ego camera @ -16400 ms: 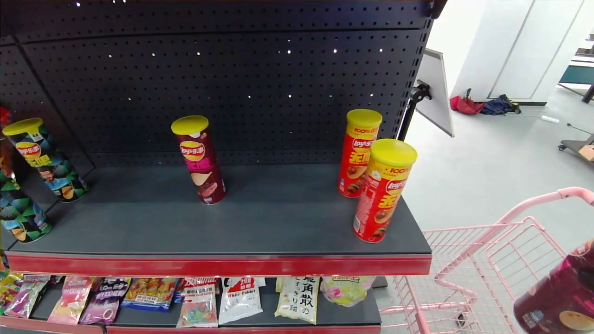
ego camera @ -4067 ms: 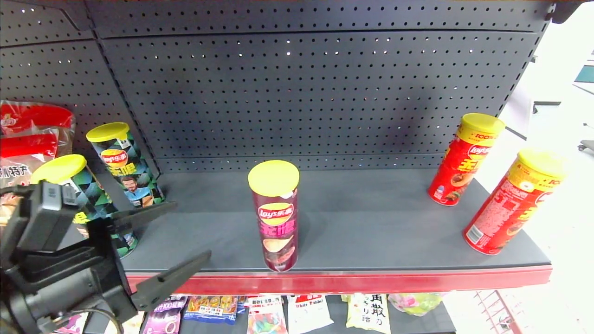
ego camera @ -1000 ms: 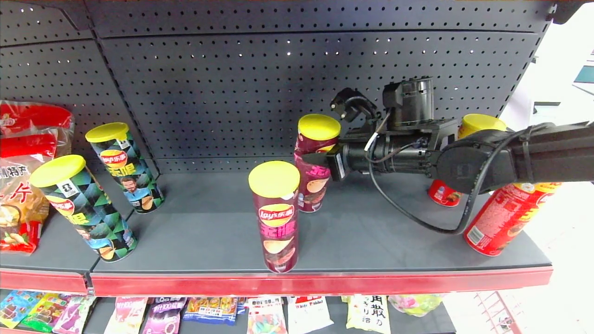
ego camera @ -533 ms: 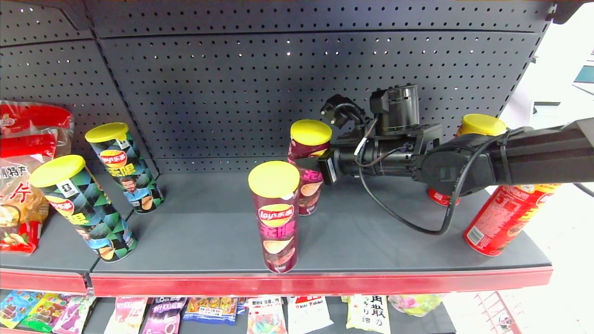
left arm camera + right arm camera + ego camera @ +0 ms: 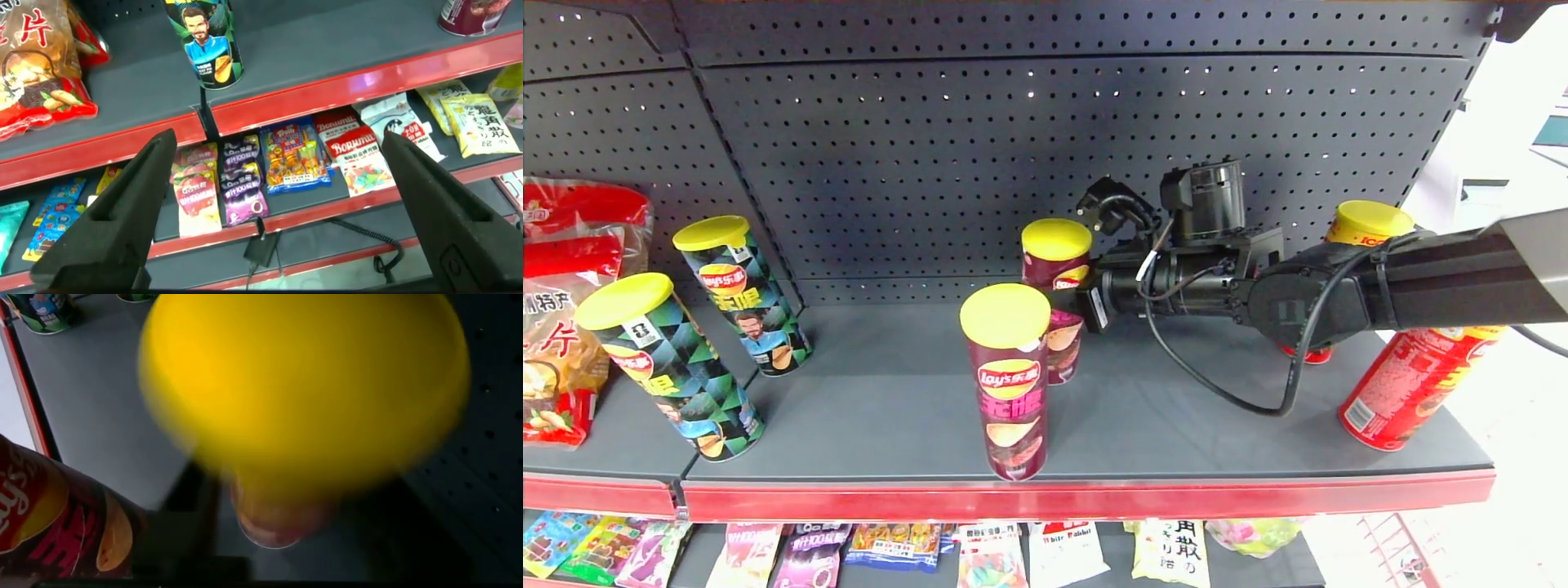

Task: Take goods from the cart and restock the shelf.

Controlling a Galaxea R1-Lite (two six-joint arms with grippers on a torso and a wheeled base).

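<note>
Inside right gripper (image 5: 1072, 292), maroon can (image 5: 1057, 239)

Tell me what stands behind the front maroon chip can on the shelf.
A second maroon can, yellow-lidded, being released by the right end effector, and behind that the pegboard wall. The front maroon can covers part of its lower body.

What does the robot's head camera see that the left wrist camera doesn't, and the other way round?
Head camera extras: the right gripper releasing the back maroon can, the red cans and the pegboard wall.
Left wrist camera extras: the open left gripper, seen from close up.
Both see the front green can, the snack packets on the lower shelf, and the red shelf edge.
</note>
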